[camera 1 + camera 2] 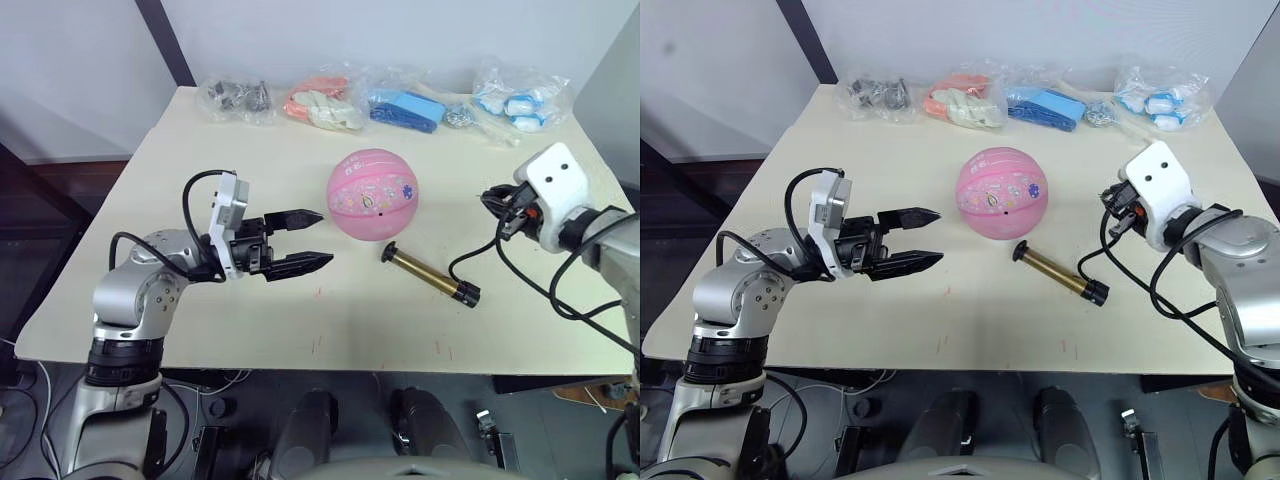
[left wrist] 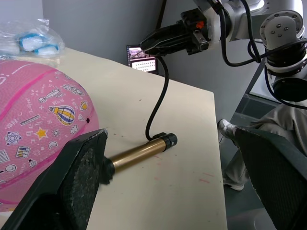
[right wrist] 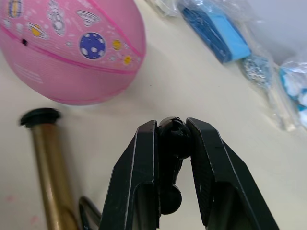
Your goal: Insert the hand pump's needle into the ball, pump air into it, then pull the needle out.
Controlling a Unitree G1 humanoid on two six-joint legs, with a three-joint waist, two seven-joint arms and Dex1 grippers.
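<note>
A cream table point(image 1: 250, 330) stands against a pale wall, with clear plastic bags point(image 1: 400, 100) in a row along its far edge. The left gripper point(image 1: 312, 240) hovers above the tabletop with its two black fingers spread wide and nothing between them; the ball point(image 1: 373, 194) sits just beyond its fingertips, pink and round. The hand pump point(image 1: 432, 273) lies flat just beside the ball, one black end close to it. Its thin black hose point(image 1: 472, 254) curves up off the table to the right gripper point(image 3: 171, 139), whose fingers are closed on the hose's black end fitting, raised over the table beyond the pump.
</note>
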